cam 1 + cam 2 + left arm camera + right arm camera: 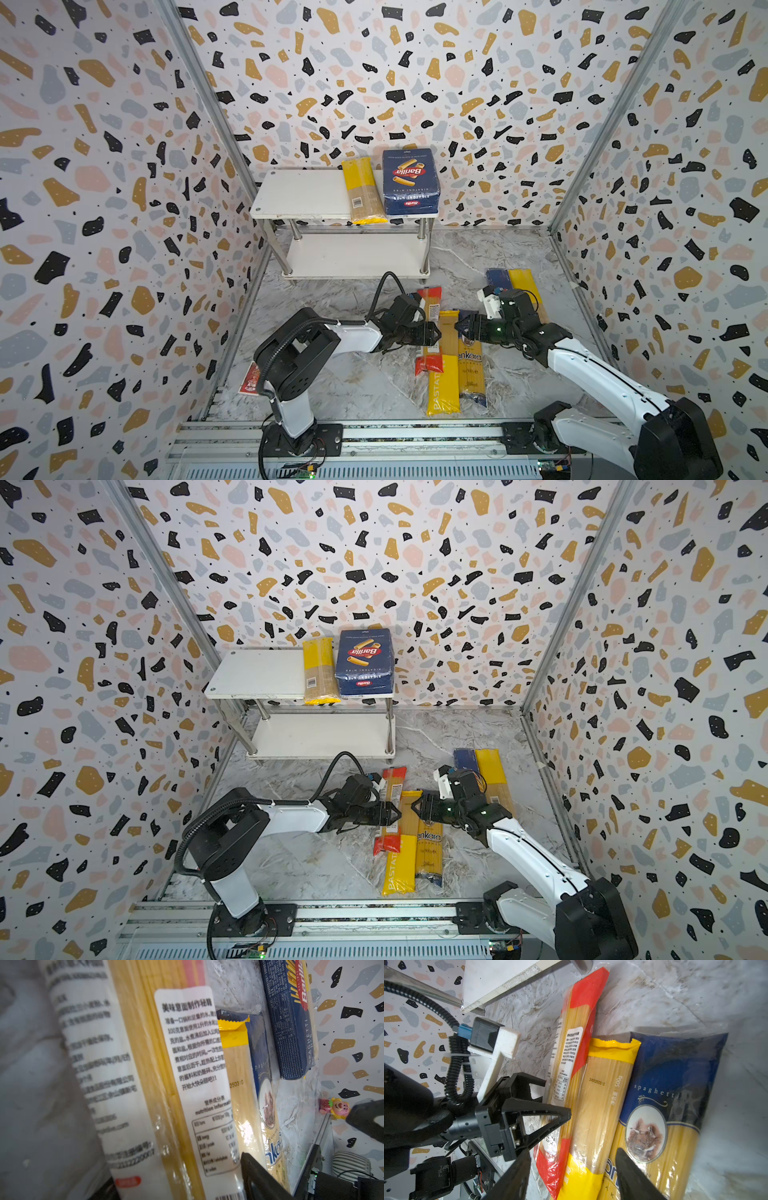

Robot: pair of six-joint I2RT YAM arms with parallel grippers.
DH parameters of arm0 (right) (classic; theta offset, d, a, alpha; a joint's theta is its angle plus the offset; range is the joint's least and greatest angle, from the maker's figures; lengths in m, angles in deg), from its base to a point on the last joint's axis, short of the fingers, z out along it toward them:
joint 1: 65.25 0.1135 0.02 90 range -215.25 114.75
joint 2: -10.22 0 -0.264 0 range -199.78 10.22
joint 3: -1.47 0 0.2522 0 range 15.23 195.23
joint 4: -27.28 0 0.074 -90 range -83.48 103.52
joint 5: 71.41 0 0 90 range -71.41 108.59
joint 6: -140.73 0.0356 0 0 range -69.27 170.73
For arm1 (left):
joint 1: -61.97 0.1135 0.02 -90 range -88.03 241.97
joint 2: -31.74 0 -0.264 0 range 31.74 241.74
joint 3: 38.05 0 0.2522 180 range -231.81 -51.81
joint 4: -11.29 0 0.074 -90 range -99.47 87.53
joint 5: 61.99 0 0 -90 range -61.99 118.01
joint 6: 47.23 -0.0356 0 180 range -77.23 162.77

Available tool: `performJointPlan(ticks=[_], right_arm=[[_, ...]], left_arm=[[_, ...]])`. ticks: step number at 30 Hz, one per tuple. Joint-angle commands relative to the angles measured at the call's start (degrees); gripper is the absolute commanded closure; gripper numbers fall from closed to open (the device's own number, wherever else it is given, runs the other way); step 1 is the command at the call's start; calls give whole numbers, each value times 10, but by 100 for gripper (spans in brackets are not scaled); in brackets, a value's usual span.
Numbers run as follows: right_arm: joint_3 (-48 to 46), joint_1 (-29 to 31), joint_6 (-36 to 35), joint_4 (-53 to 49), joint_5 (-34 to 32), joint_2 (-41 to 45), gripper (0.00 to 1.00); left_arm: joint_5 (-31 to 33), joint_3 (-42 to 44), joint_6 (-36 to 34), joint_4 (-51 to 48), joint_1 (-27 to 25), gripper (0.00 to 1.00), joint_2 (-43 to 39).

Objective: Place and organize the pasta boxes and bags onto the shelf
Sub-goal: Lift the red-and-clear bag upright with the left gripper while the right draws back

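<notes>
You have only the wide dark blue cardboard rigatoni box [410, 183] and one yellow-ended clear plastic bag [363, 191] on the white two-tier shelf [299, 195], whose top board's left half and whole lower board are bare, while the rest lie on the marble table [332, 374], with the left gripper [434, 332] spread at the red-ended bag [430, 362] and the right gripper [461, 326] spread over the yellow PASTATIME bag [444, 386].

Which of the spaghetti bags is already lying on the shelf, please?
The yellow-ended bag on the top board of the shelf, beside the Barilla rigatoni box; the others lie down on the marble tabletop.
</notes>
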Motion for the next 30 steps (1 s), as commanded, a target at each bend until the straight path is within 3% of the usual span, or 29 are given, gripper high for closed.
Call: performJointPlan(ticks=[1,6,10,13,30], right_arm=[[-10,-16,-17,-11,19,14,35],[-17,-34,-26,-12,32,19,35],[-20,-46,-32,-13,45,20,35],[-16,-50,-33,-13,53,19,35],[16,-47,-43,-37,72,34,35]], left_arm=[[42,14,-11,-138,-13,26,81],[39,-9,-21,-147,-21,44,125],[24,-12,-24,-143,-22,81,136],[17,-8,-31,-151,-23,100,121],[13,27,-43,-239,-23,100,-174]])
